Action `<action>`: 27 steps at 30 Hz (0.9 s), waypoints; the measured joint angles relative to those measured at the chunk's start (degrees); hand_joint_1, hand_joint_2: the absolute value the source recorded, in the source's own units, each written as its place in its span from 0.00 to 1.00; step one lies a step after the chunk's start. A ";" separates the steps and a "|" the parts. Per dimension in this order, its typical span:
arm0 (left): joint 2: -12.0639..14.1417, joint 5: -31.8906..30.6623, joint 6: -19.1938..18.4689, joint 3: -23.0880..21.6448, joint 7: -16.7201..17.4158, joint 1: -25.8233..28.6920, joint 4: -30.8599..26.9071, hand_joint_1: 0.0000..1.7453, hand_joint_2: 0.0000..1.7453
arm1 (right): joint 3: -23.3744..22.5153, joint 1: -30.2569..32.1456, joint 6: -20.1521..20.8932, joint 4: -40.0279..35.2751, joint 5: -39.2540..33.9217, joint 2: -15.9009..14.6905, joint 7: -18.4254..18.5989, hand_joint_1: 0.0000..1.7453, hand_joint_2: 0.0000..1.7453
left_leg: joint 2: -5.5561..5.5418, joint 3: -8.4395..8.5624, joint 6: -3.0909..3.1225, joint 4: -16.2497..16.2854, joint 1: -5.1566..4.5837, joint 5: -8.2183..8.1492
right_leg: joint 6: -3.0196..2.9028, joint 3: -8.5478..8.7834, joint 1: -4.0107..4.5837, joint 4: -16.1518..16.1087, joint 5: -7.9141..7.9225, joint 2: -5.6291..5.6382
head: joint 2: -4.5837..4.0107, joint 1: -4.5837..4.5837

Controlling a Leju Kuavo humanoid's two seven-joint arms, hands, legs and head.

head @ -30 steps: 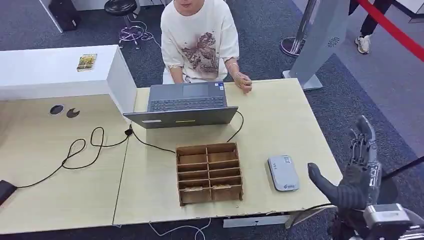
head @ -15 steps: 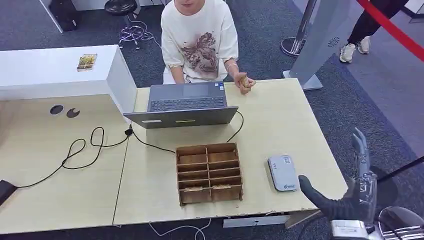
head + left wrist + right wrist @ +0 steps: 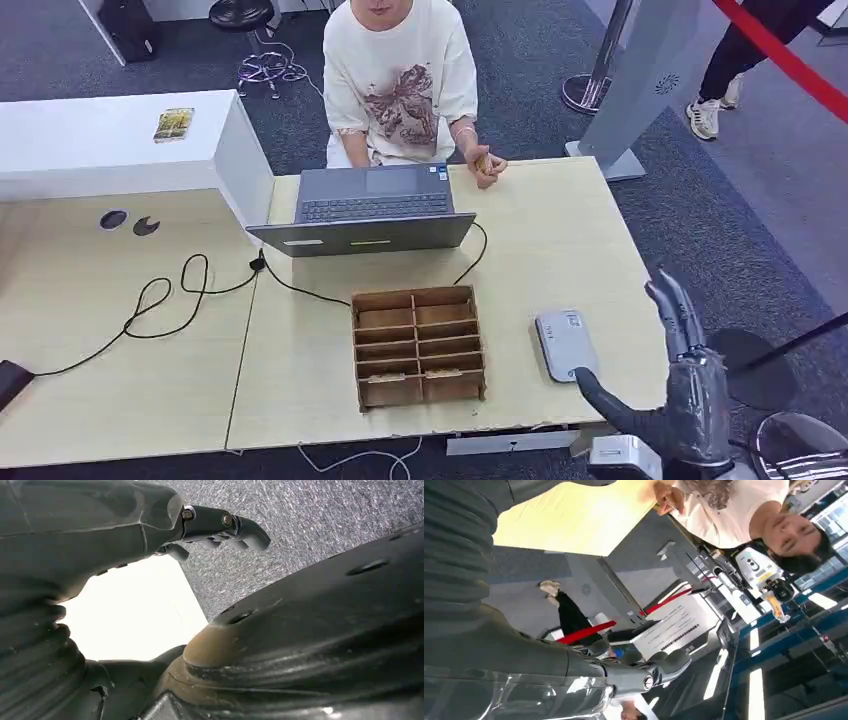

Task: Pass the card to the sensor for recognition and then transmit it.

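Sensor (image 3: 566, 345) just beside right hand (image 3: 672, 385)

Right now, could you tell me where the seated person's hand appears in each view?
Head view: the person's hand at the table's far edge, right of the laptop.
Right wrist view: the same hand at the table's edge, beside the white shirt.
Left wrist view: carpet beyond the left hand.
Shared landmark: the pale tabletop.

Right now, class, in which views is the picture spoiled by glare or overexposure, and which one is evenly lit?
Head view: evenly lit, sharp, the table shows clear detail. Left wrist view: the pale surface beyond the left hand is blown out to white. Right wrist view: the tabletop is washed out pale yellow, and ceiling lights glare.
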 joint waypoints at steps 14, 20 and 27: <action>-0.02 -0.59 -0.11 0.33 -0.04 -0.09 0.02 0.00 1.00 | 8.20 -2.03 0.06 0.92 15.09 -9.75 14.34 0.00 1.00 | 0.01 -0.01 0.00 0.00 0.00 0.00 | 0.00 0.01 -0.01 0.00 0.00 0.02 | 0.00 0.00; -0.02 -0.70 -0.11 0.35 -0.11 -0.09 0.02 0.00 1.00 | 10.34 -3.43 1.16 2.06 16.60 -11.59 16.14 0.00 1.00 | 0.01 0.00 0.00 0.00 0.00 0.00 | 0.00 0.00 0.00 0.00 0.00 0.01 | 0.02 -0.02; 0.00 -1.01 -0.26 0.35 -0.15 -0.10 0.02 0.00 1.00 | 13.69 -5.49 3.80 3.39 16.62 -14.91 17.89 0.00 1.00 | 0.01 0.00 0.00 0.00 0.00 0.00 | 0.00 0.01 0.00 0.00 0.00 0.01 | 0.02 0.00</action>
